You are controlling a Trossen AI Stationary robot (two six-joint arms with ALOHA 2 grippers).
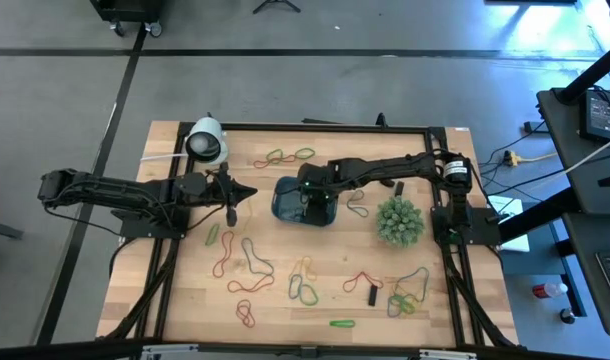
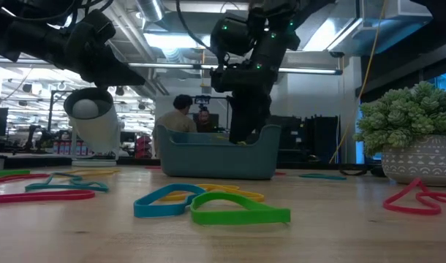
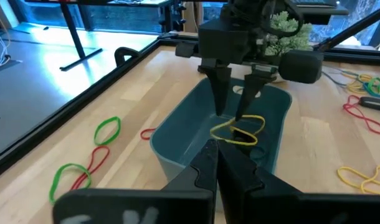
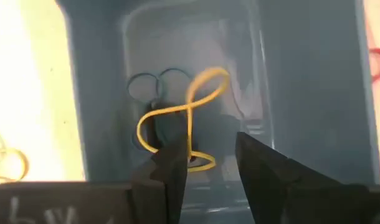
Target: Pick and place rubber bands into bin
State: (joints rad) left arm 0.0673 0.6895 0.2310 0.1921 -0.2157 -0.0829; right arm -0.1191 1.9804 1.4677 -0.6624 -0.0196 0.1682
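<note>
No text, label, brand, number or sign could be read anywhere in these views. The pale marks along the near edge of each wrist camera's housing were too blurred to make out as letters.
</note>
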